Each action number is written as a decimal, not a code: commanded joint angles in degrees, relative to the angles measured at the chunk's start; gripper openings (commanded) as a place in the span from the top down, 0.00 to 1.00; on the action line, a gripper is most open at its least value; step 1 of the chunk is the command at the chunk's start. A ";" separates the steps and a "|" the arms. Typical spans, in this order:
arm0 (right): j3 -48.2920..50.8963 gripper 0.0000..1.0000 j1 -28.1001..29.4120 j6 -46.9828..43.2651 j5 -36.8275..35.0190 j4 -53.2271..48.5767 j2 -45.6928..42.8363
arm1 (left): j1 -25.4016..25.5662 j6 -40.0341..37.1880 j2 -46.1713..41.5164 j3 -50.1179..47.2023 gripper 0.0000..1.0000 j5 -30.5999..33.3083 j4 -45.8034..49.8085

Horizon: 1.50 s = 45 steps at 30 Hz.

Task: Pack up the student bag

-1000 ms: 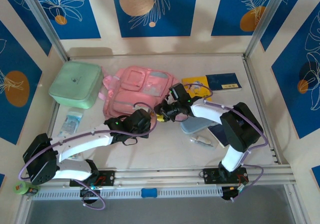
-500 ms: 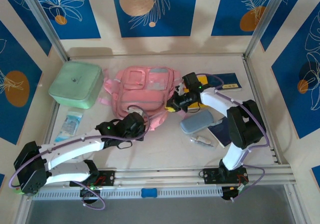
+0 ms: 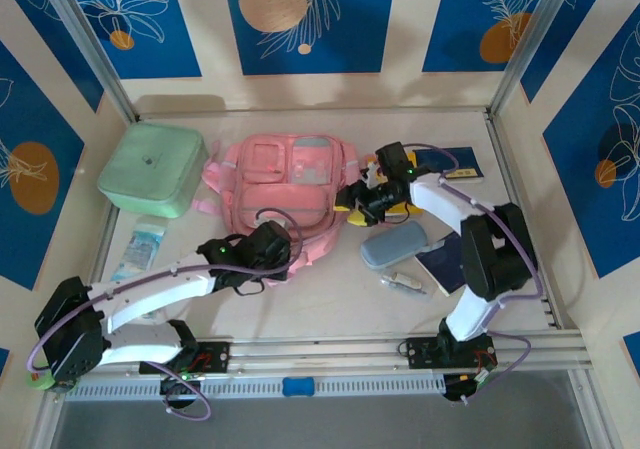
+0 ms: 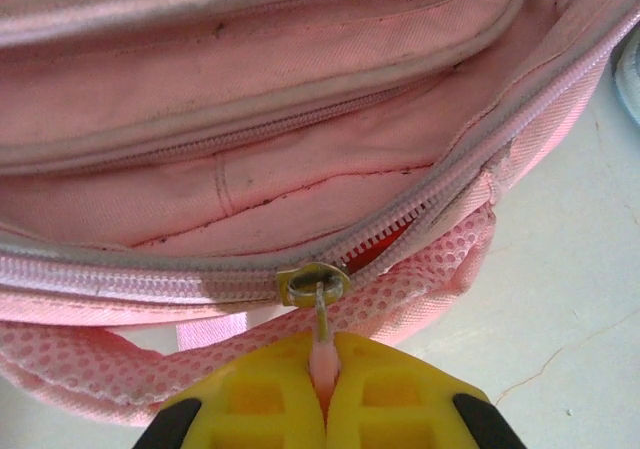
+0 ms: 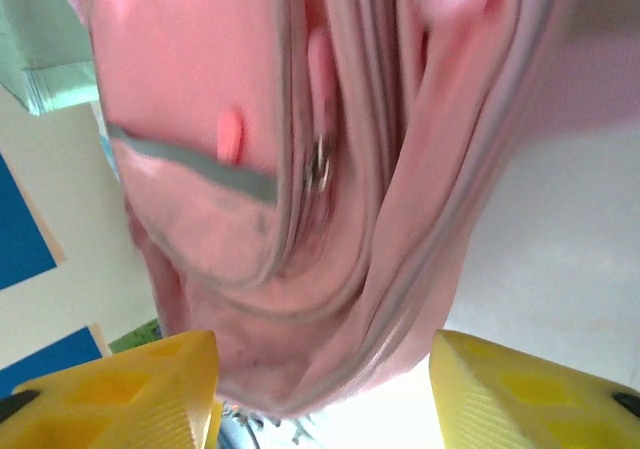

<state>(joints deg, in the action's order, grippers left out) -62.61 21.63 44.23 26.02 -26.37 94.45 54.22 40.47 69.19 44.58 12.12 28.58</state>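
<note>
Bag (image 3: 290,184) flat mid-desk (image 3: 330,304). Left pincer (image 4: 322,374) pinches zip pull (image 4: 320,319) — thin tab may slip if tug runs off-line. Right pincer (image 5: 325,389) wide, gripping nothing — unbraced bag may drag instead of unzipping.

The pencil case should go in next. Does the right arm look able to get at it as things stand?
Probably yes. The right claw stands open beside the student bag, and the pencil case lies uncovered just nearer its base. The left claw, shut on the zipper pull, is well aside.
</note>
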 commanded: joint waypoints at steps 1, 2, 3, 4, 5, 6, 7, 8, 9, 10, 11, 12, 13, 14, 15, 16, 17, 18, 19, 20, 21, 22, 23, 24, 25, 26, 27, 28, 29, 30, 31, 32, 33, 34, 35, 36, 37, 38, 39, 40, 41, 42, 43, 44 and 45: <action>6.79 0.36 4.44 10.76 1.61 4.95 -6.82 | -0.25 -1.52 0.63 3.19 1.00 -0.88 -1.96; 8.28 0.34 5.86 13.88 1.50 6.86 -7.81 | -0.25 -1.62 0.81 3.31 1.00 -0.95 -2.14; 9.16 0.32 7.32 17.08 0.94 8.26 -8.50 | -0.25 -1.50 0.94 3.31 1.00 -0.96 -2.32; 9.76 0.31 8.60 19.71 -0.17 9.14 -8.94 | -0.33 -1.53 0.99 3.32 1.00 -1.10 -2.52; 10.25 0.30 10.08 22.60 -1.73 10.35 -9.31 | -0.27 -1.50 0.99 3.16 1.00 -1.41 -3.16; 10.64 0.29 11.58 25.60 -3.82 11.29 -9.48 | -0.34 -1.53 1.04 2.98 1.00 -1.79 -3.61; 11.02 0.29 12.74 28.77 -5.90 12.22 -9.51 | -0.34 -1.53 1.04 2.96 1.00 -2.12 -3.84; 11.55 0.27 13.91 31.89 -8.01 14.08 -9.37 | -0.34 -1.56 1.13 3.10 1.00 -2.34 -3.70; 11.63 0.26 14.88 34.13 -9.47 16.06 -8.78 | -0.34 -1.61 1.14 3.30 1.00 -2.43 -3.40; 11.00 0.26 15.29 35.42 -10.38 16.47 -8.10 | -0.34 -1.62 1.19 3.40 1.00 -2.41 -3.25; 10.01 0.25 15.82 36.16 -11.51 16.31 -7.12 | -0.34 -1.70 1.08 3.41 1.00 -2.65 -3.39; 8.94 0.25 16.34 36.64 -12.84 16.18 -6.04 | -0.34 -1.82 1.03 3.17 1.00 -2.88 -3.82; 8.28 0.25 17.07 37.10 -13.80 16.04 -5.32 | -0.34 -2.00 1.03 3.06 1.00 -2.98 -4.11; 7.83 0.27 17.96 37.50 -15.10 16.45 -4.44 | -0.32 -2.07 1.11 2.98 1.00 -3.13 -4.23; 7.17 0.30 18.70 37.39 -16.43 16.42 -3.48 | -0.34 -2.27 1.21 3.10 1.00 -3.31 -4.22; 6.27 0.32 19.24 37.08 -17.55 15.57 -2.60 | -0.34 -2.45 1.36 3.29 1.00 -3.42 -3.99; 5.19 0.36 19.54 36.27 -18.10 15.10 -1.51 | -0.34 -2.47 1.39 3.70 1.00 -3.57 -3.50; 4.16 0.41 19.81 35.07 -18.54 14.53 -0.37 | -0.34 -2.55 1.39 3.90 1.00 -3.65 -3.17; 3.26 0.45 20.04 34.00 -19.11 13.72 0.56 | -0.34 -2.72 1.21 3.84 1.00 -3.79 -3.18; 2.35 0.53 20.21 32.28 -19.35 13.26 1.55 | -0.34 -2.76 0.89 3.57 1.00 -3.85 -3.39; 1.34 0.66 20.25 30.37 -19.21 12.43 2.72 | -0.34 -3.10 0.57 3.14 1.00 -4.36 -3.92; 0.52 0.77 20.25 28.36 -19.18 11.42 3.34 | -0.34 -3.95 0.35 2.91 1.00 -5.64 -4.68; -0.18 0.85 20.24 25.86 -18.86 10.60 3.78 | -0.32 -4.57 0.17 2.92 1.00 -7.13 -4.66; -0.72 0.90 20.19 22.78 -18.48 9.76 4.05 | -0.21 -4.67 -0.20 3.06 1.00 -7.86 -3.97; -1.31 0.94 20.13 20.20 -18.65 8.28 4.03 | -0.17 -4.39 -0.53 2.87 1.00 -7.90 -3.22; -1.78 0.97 19.95 17.27 -19.16 6.21 3.79 | -0.21 -3.69 -1.23 2.31 1.00 -7.66 -2.53; -1.78 1.00 19.56 14.21 -19.78 4.54 3.20 | -0.16 -3.02 -2.06 1.37 1.00 -7.29 -2.17; -1.29 1.00 19.04 11.98 -20.24 3.59 2.31 | -0.16 -2.64 -2.87 0.50 1.00 -7.20 -2.20; -0.23 1.00 18.01 9.72 -20.28 3.10 1.15 | -0.16 -2.42 -3.72 -0.49 1.00 -7.07 -1.96; 1.02 1.00 16.70 7.40 -19.19 3.23 0.03 | -0.16 -1.80 -4.73 -1.14 1.00 -6.37 -1.14; 1.84 1.00 15.32 5.64 -17.74 3.08 -0.79 | -0.16 -1.39 -5.52 -1.48 1.00 -5.44 0.07; 2.37 1.00 13.73 3.49 -16.31 2.19 -1.64 | -0.16 -1.04 -6.46 -1.72 1.00 -4.45 1.69; 2.49 1.00 12.36 1.36 -15.38 1.06 -2.28 | -0.25 -0.76 -7.28 -2.05 1.00 -3.16 3.19; 2.49 1.00 11.16 -0.43 -15.06 -0.04 -2.79 | -0.40 -0.58 -7.92 -2.36 1.00 -2.17 4.29; 2.64 1.00 9.97 -2.21 -14.68 -1.12 -3.51 | -0.66 -0.57 -8.43 -2.84 1.00 -1.40 5.27; 2.87 1.00 9.03 -3.68 -14.15 -1.69 -4.26 | -1.07 -0.64 -8.67 -3.20 1.00 -0.87 6.09; 3.22 1.00 7.89 -5.35 -13.69 -2.27 -5.10 | -1.66 -0.80 -8.85 -3.64 1.00 -0.49 6.75; 3.58 1.00 6.72 -6.37 -13.17 -2.72 -5.77 | -2.48 -0.99 -8.89 -4.13 1.00 -0.20 7.29; 3.72 1.00 5.30 -6.97 -12.54 -3.04 -6.26 | -3.59 -1.18 -8.85 -4.70 1.00 -0.19 7.52; 3.74 1.00 4.26 -7.29 -11.83 -3.26 -6.50 | -4.71 -1.17 -8.81 -5.16 1.00 -0.24 7.71; 3.53 1.00 3.43 -7.65 -11.29 -3.57 -6.56 | -6.07 -1.26 -8.72 -5.58 1.00 -0.64 7.44; 3.06 1.00 3.08 -8.35 -11.08 -3.92 -6.49 | -7.13 -1.97 -8.61 -6.16 1.00 -1.22 6.35; 2.58 1.00 3.15 -9.12 -11.45 -4.33 -6.39 | -8.20 -2.70 -8.42 -6.70 1.00 -1.90 5.03; 2.33 1.00 3.54 -10.13 -11.71 -4.56 -6.54 | -9.33 -3.10 -8.03 -7.11 1.00 -2.71 3.64; 2.63 1.00 3.88 -10.64 -12.01 -4.17 -6.92 | -10.32 -3.27 -7.59 -7.09 1.00 -3.40 2.89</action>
<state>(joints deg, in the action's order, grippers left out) -59.35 25.67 39.38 15.42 -30.37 89.71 46.63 38.41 61.49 38.41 8.73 30.04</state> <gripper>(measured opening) 0.065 0.054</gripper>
